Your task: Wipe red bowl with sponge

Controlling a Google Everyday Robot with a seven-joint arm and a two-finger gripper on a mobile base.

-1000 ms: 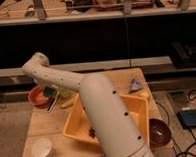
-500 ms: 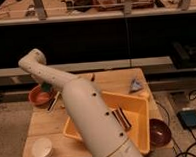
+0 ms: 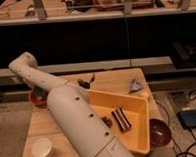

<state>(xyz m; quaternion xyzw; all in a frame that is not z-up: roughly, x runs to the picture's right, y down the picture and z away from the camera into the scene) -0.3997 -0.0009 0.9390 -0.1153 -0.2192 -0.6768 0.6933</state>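
Camera view, the only one I've got. My arm has swung toward the left of the frame over the last second. It lay across the middle of the yellow tray (image 3: 135, 101) before. Now it runs from bottom centre up to the upper left, and the tray's inside is showing, with a dark striped item (image 3: 119, 118) lying in it. The bend of my arm sits high at the upper left, and from there my claw (image 3: 39, 91) drops straight down onto the red bowl (image 3: 35, 101). So I judge I'm over the target and in the wiping step, not travelling to it any more.

The red bowl hasn't budged: it's at the left edge of the desk (image 3: 111, 78), mid-left of the frame, above the white cup (image 3: 42, 147) and well apart from the maroon bowl (image 3: 159, 132) at lower right. It reads as a small, round, bright orange-red dish. Only its left rim and a slice of its near side show, because my arm covers the rest. A dark patch sits where my claw meets it.

My claw is closed, but I can't tell whether it's gripping anything. I can't make out the sponge as a separate thing either, so it may be under the claw.
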